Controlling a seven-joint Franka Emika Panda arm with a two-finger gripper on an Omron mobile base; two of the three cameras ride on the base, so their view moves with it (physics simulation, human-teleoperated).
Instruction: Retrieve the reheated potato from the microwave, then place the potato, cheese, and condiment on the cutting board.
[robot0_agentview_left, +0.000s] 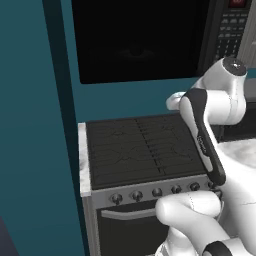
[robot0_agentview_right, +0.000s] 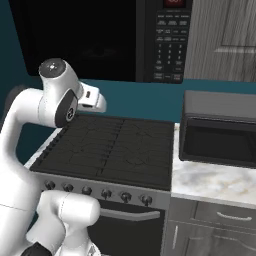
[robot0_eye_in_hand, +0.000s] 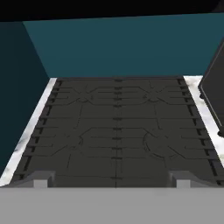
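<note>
Stove top: bare, passable across. Overhead: microwave, door closed, limits height. Right flank: dark grey box appliance on marble surface. Rear: teal wall.

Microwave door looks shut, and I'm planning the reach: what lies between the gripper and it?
In the hand view the open gripper looks over the stove grates; past them, teal wall rises to the microwave.
</note>
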